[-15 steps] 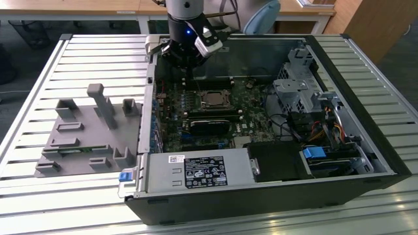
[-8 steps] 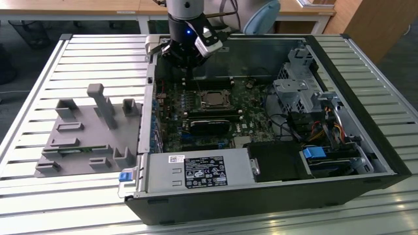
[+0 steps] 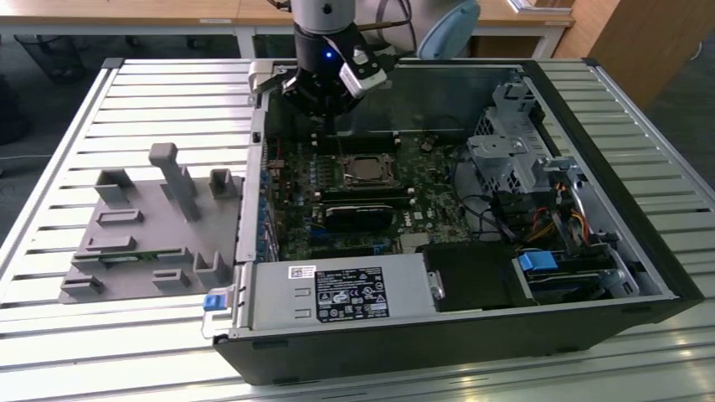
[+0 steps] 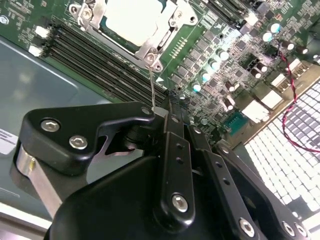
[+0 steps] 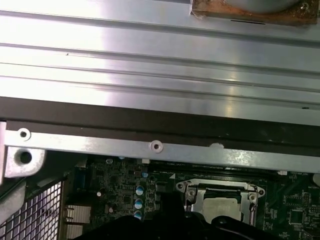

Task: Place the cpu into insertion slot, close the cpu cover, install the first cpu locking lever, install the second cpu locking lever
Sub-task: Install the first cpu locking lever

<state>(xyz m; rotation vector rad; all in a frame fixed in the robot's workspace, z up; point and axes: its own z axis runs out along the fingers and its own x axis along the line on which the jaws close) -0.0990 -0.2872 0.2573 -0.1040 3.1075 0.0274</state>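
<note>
My tool (image 4: 158,111) is clenched on the thin wire locking lever (image 4: 152,85). The cpu (image 4: 132,17) sits in the insertion slot (image 4: 89,16) with the cpu cover (image 4: 146,49) down over it.

1. The desk (image 3: 67,335) is pale silver, ribbed in long parallel slats.
2. The computer case (image 3: 447,352) is black. Its power supply (image 3: 335,293) is silver-grey with a black-and-white label.
3. The circuit board (image 3: 441,180) is green, dotted in the second wrist view with teal-topped capacitors (image 4: 205,76).
4. The cpu (image 4: 132,17) has a dull silver-grey top, and the cpu cover (image 4: 145,50) framing it is brighter silver.
5. The end effector (image 4: 167,107) is matt black with silver screw heads.
6. The fixture tray (image 3: 146,234) is plain grey.
7. A twisted wire (image 4: 286,65) is red and black.
8. A tab (image 3: 216,301) on the case is blue.
</note>
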